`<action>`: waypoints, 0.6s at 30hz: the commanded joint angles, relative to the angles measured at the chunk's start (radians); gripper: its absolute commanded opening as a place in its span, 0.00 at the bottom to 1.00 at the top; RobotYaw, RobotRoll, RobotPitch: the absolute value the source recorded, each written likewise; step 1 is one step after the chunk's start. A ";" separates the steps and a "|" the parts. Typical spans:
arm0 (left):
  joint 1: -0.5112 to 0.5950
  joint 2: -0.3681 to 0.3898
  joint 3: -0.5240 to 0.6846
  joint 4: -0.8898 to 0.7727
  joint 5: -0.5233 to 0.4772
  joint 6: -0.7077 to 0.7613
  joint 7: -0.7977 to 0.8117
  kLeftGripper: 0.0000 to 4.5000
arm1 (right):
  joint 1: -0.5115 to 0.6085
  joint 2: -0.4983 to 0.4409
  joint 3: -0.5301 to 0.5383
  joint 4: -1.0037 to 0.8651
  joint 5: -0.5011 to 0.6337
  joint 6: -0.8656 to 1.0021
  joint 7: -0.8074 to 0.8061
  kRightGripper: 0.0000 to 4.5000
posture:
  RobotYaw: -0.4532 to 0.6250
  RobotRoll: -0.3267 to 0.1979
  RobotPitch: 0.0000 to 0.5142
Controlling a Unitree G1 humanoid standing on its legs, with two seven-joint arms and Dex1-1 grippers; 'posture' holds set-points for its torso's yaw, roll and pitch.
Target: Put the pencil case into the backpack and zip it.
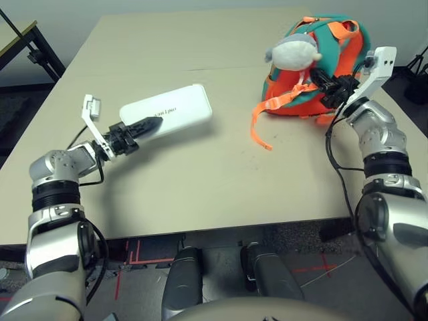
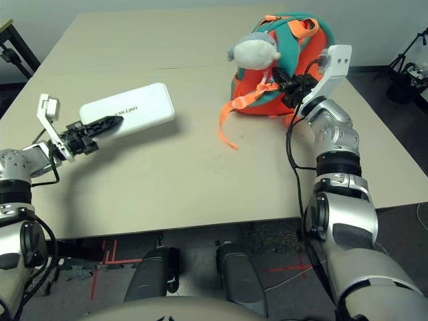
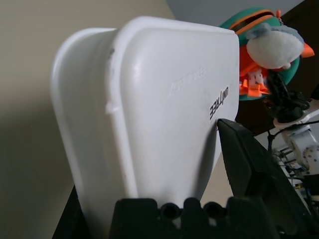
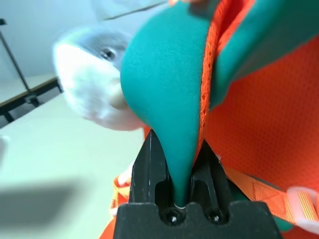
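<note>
Pencil case [image 1: 170, 110] left of backpack [image 1: 321, 73]

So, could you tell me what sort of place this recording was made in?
Probably a robotics lab or test room: a plain beige table serves as the work surface, red tape marks cross the speckled floor beneath it, and a black stand sits behind its left corner.

Bright, even light; soft shadows; plush toy [image 4: 94, 79] blurred in right wrist view.
</note>
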 commanded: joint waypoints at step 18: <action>-0.124 0.074 -0.063 0.082 0.092 -0.171 -0.088 0.69 | 0.365 0.090 0.060 -0.908 0.360 0.473 -0.241 0.02 | 0.26 0.62 0.23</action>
